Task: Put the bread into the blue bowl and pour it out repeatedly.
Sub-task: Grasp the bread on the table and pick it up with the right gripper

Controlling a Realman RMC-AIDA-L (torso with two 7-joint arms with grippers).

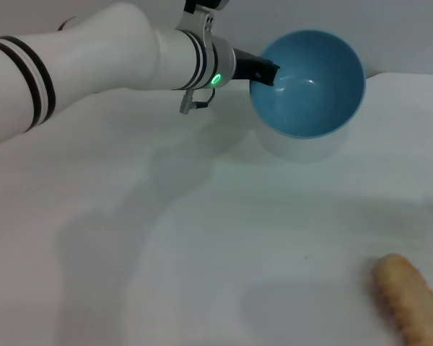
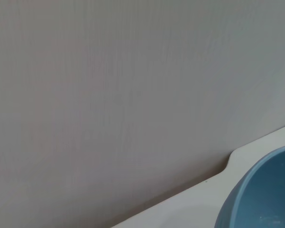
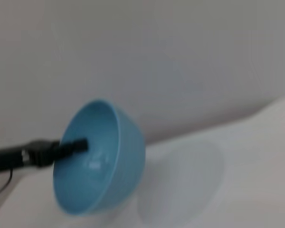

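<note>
**Clearly emptied: bowl held tipped, bread lying on the table**

Plainly, the bread [image 1: 411, 299] is seen lying on the white table [image 1: 202, 238] at the near right of the head view, partly cut off by the picture's edge, well apart from the bowl [image 1: 310, 83]. The bowl is held off the table at the far side, tipped so that its glossy inside is turned toward the camera; nothing is seen inside it. Its shadow is cast on the table below it.

The bowl is gripped at its rim by the left gripper [image 1: 263, 72], whose dark fingers are closed across the rim, one inside and one outside as far as can be judged. In the right wrist view the same pinch is shown from the side, with a dark finger [image 3: 73, 146] reaching over the rim into the bowl [image 3: 104, 161]. In the left wrist view only a piece of the bowl [image 2: 261, 194] and the wall are shown. The right gripper is not seen in any picture, so its fingers cannot be described.

The pour is judged done, and the bowl is still to be set upright before the bread is put back. Several risks are judged from here. The bowl is held only by a thin rim pinch, so it could twist or slip if swung quickly. If set down tilted, it could rock or roll. The bread lies near the table's edge and could be pushed off by a careless approach.
</note>
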